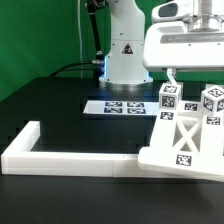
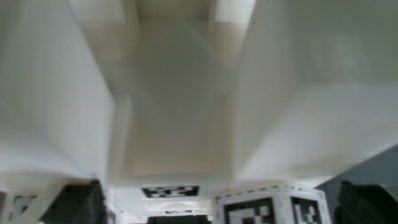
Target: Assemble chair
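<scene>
A black table (image 1: 60,105) is seen in the exterior view, with a green wall behind it. The white base of the robot arm (image 1: 127,50) is set at the back of the table. The marker board (image 1: 118,106) is laid flat on the table just in front of that base. A long low white border rail (image 1: 45,153) is bent around the near side of the table like a corner.

The chair (image 1: 188,128) is found at the exterior view's right, against the rail. Its white parts are joined in part: a flat slab with a crossed frame lies low, and blocks with black-and-white tags stand up from it.

The gripper (image 1: 170,76) is hung just above the tagged blocks. Whether the chair is touched cannot be told. In the wrist view the two black fingers (image 2: 54,110) are seen set apart, with a gap between them, and nothing is seen held there. Tagged parts are seen beyond the fingers
</scene>
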Controlling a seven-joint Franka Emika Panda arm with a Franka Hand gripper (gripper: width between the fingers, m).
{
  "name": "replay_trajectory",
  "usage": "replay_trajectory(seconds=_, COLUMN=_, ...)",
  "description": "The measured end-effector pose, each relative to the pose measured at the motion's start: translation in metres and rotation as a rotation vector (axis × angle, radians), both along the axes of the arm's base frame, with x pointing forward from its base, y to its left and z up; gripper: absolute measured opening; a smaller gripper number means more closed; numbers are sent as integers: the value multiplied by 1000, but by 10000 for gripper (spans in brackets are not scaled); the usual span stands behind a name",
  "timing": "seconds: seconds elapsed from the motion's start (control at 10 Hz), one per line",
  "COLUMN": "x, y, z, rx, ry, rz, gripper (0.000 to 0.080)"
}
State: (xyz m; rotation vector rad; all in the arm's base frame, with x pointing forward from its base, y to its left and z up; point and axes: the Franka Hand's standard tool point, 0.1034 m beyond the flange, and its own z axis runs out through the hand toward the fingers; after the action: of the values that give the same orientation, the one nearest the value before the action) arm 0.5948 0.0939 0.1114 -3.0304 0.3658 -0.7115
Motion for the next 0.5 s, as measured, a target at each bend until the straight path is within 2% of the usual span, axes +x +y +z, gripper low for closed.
replay_trajectory(seconds=0.2, x=10, y=-3, z=7, rx=3, ry=9, rz=-3, gripper=649)
replay_trajectory(seconds=0.5, x=9, y=-3, z=6, rx=2, ry=9, rz=-2, gripper=649)
